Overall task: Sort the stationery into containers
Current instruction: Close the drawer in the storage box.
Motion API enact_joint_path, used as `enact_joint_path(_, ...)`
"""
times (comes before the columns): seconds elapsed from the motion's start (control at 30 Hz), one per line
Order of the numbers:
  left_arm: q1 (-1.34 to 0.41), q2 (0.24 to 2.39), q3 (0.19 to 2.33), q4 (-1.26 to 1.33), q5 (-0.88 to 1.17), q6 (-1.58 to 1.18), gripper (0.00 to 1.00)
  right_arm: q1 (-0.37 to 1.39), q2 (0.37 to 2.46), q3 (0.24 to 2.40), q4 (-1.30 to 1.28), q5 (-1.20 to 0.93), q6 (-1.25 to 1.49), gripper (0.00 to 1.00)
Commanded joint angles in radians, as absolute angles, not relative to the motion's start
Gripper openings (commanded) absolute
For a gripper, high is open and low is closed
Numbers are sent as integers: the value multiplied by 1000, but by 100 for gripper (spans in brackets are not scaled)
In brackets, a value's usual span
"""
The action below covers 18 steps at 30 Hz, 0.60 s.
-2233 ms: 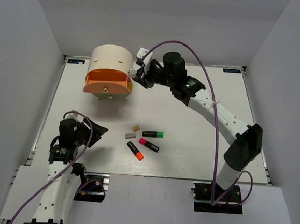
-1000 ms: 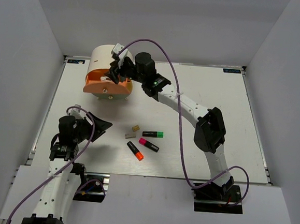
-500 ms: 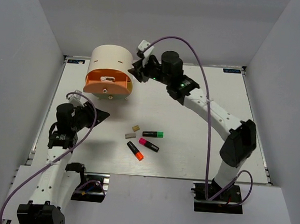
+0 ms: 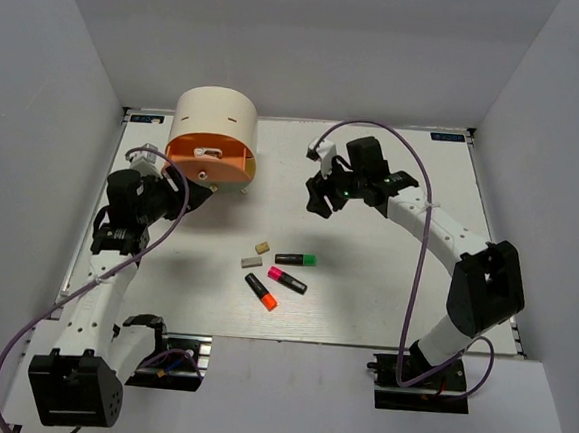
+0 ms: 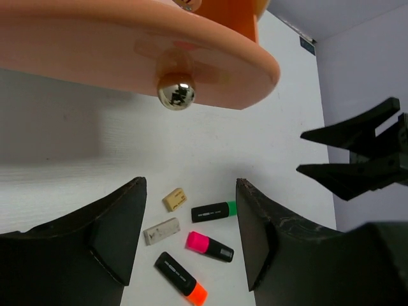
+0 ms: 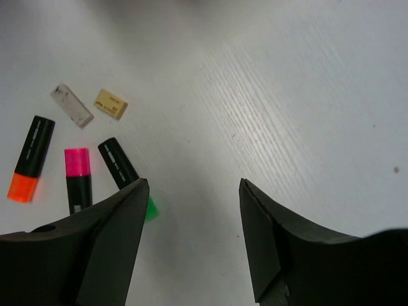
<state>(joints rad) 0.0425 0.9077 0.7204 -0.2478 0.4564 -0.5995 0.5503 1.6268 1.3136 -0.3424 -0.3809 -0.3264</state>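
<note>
L end effector [image 5: 188, 183] agape nr drum [image 5: 121, 48]

White wood-grain table [image 4: 384, 284], pale grey walls [image 4: 37, 106] on three sides

The drum [image 4: 212, 130] blocks the far left, the left gripper [image 4: 195, 195] close at its near side. In the middle, highlighters [image 4: 294, 259] and erasers [image 4: 262, 246] lie spaced apart, bare table [image 4: 404, 286] all round them.

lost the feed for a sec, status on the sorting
Left gripper jaws open, empty, facing drum knob. Right gripper jaws open, empty, over table. Three highlighters, two erasers loose on table. Nothing in the way.
</note>
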Motion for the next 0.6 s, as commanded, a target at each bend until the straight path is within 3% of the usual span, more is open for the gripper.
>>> enact_joint_path(0.0,38,937,778,-207,425,-578,68,516,1543,1286,-345,-434,-331,64)
enact_joint_path(0.57,38,1156,842,-46,393,-607,67,459,1503,1198,-319,-453,-324,60)
